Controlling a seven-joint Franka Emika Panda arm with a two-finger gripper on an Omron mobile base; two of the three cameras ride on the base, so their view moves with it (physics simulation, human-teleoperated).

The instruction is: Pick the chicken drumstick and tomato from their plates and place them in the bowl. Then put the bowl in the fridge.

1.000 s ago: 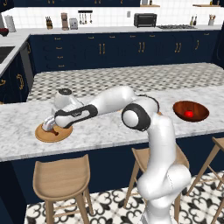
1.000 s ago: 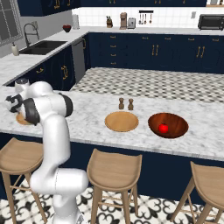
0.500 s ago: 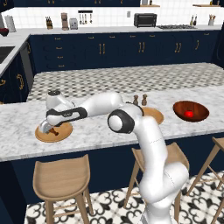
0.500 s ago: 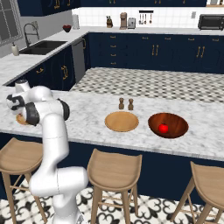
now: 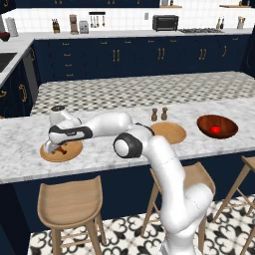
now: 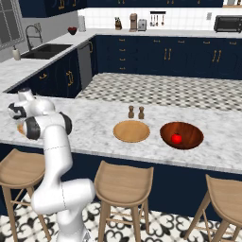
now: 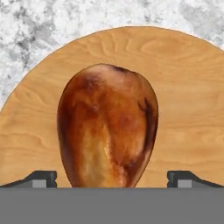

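Gripper (image 7: 112,181) spread wide, nothing held, hanging low over the left plate (image 5: 62,151) at the left end of the marble counter (image 5: 20,144). In hand view the two dark fingertips (image 7: 40,179) flank the chicken drumstick (image 7: 107,127) on either side, apart from it, not touching as far as can be told. Drumstick lying on the wooden plate (image 7: 188,100), fat rounded end toward the top of hand view, narrowing toward the bottom edge; bone end cut off by the frame. Plate rim visible against grey-white marble (image 7: 43,26) at the top.

In left base view the arm (image 5: 107,124) reaches far left across the counter, hand (image 5: 56,142) pointing down onto the plate; drumstick (image 5: 61,149) just a small dark patch under the hand. In right base view the hand (image 6: 18,113) sits at the far left edge of the counter (image 6: 94,123), plate (image 6: 21,128) mostly hidden behind the arm.

Second plate (image 5: 168,132) bare, mid-counter, also seen in right base view (image 6: 131,131). Two small shakers (image 5: 158,114) just behind it, seen again at (image 6: 136,112). Bowl (image 5: 217,126) to the right of the bare plate, near but apart, with tomato (image 5: 214,130) inside; same in right base view, bowl (image 6: 182,135) holding tomato (image 6: 176,138).

Wooden stools (image 5: 70,201) along the near side of the counter. Navy cabinets (image 5: 124,57) and toaster oven (image 5: 166,22) on the back wall. Sink (image 6: 45,50) at left in right base view.
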